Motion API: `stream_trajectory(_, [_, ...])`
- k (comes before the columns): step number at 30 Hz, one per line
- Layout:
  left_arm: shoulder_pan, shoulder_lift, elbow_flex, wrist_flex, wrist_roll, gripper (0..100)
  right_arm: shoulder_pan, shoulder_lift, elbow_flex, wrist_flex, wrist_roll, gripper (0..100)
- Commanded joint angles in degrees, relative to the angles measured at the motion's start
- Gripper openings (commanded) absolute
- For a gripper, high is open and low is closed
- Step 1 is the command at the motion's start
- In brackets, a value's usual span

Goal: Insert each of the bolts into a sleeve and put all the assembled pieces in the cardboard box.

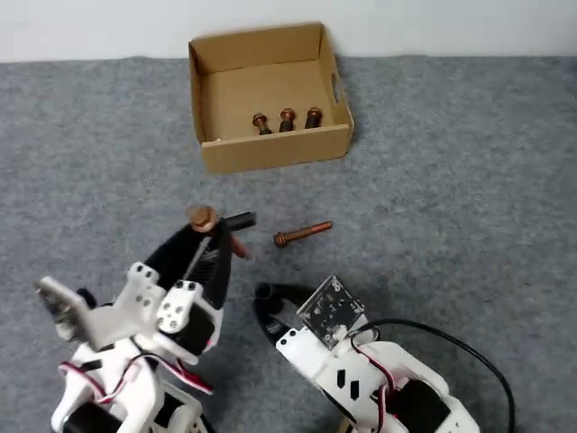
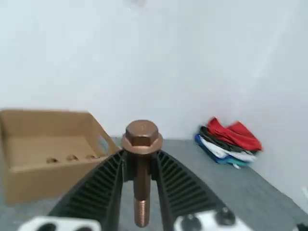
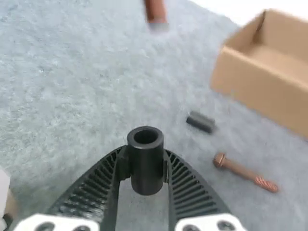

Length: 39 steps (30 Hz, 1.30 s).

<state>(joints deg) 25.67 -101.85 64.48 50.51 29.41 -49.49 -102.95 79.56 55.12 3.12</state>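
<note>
One bolt [image 2: 140,139] clamped upright in left pincer [image 2: 140,156], black sleeve [image 3: 145,163] gripped in right pincer [image 3: 144,153]

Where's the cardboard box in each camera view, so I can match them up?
High view: the cardboard box sits at the back, three assembled pieces inside.
Left wrist view: the cardboard box stands beyond the left end effector and its held bolt.
Right wrist view: its corner shows beyond the loose bolt.
Shared landmark: the grey carpet under it.
</note>
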Motion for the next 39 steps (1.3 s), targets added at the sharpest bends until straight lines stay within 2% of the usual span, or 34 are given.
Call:
stream_trajectory(1, [2.4, -0.2, 0.4, -1.8, 0.7, 0, -0.7, 0.0, -0.5, -2.9, 1.4, 0.9])
stream_trajectory(17, [4.5, -0.3, 0.6, 6.0, 0.7, 0, -0.4, -0.5, -1.1, -3.0, 1.4, 0.9])
stream_trajectory(30, [4.6, 0.0, 3.7, 6.2, 0.7, 0, -0.4, -0.1, -3.8, -3.0, 1.6, 0.9])
stream_trajectory(34, [4.7, -0.2, 4.7, 9.6, 0.7, 0, -0.4, -0.4, -3.8, -3.1, 4.7, 0.9])
stream_trajectory(39, [6.1, -0.3, 5.0, 13.2, 0.7, 0, -0.4, -0.4, -3.8, -3.1, 4.8, 0.9])
